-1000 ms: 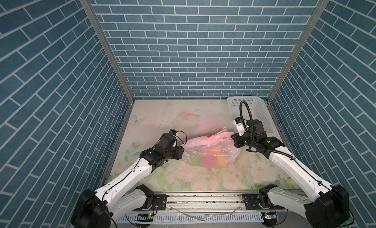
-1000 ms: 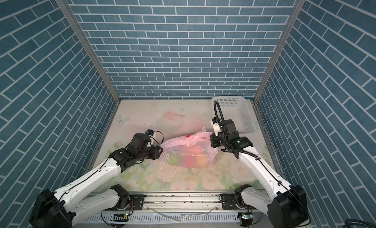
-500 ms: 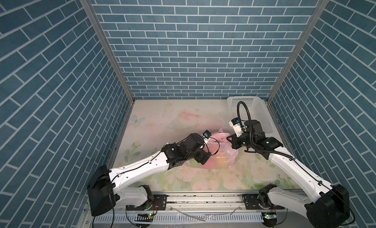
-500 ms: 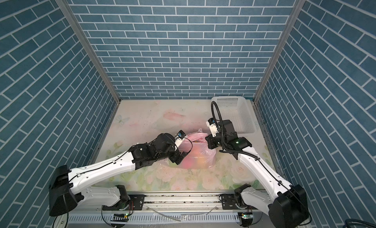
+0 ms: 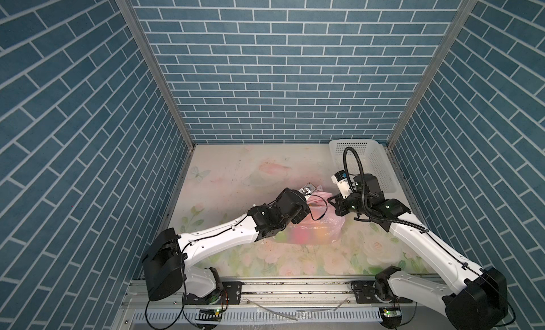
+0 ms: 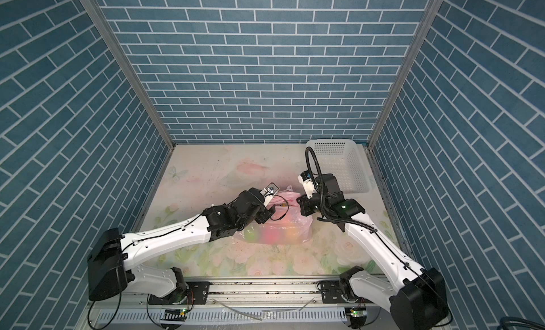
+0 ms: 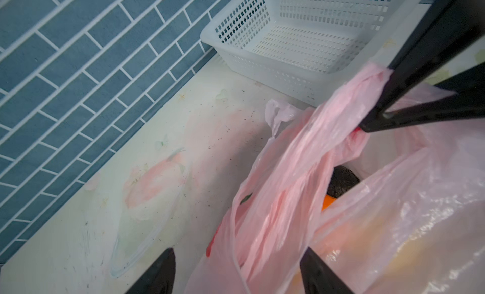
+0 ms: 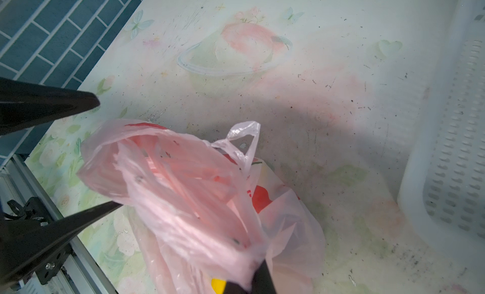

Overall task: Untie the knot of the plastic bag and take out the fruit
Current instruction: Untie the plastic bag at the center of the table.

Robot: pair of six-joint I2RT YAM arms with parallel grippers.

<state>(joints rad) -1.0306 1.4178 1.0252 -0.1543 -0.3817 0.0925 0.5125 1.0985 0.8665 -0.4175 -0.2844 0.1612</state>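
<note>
In both top views the plastic bag (image 5: 317, 235) (image 6: 280, 234) lies on the desk (image 5: 236, 172), right of its centre and about midway between the near and far edges. A white basket (image 5: 379, 166) stands in the far right corner, apart from the bag.

The right arm (image 5: 413, 237) reaches in from the right edge. Its right jaws are closed tight on one handle loop (image 7: 341, 108) of the bag, and the pink strip runs taut from them down to the bag's mouth. The second handle loop (image 8: 244, 137) stands loose on the bag's far side.

The left arm (image 5: 221, 237) comes from the near left corner. Its left jaws stand wide apart and hold nothing. In the left wrist view one finger (image 7: 162, 274) is over bare desk just beside the bag and the other is over the bag's rim.

The mouth gapes, and the fruit (image 7: 343, 182) sits inside: a dark rough piece, an orange one under it, and blurred colours through the film.
</note>
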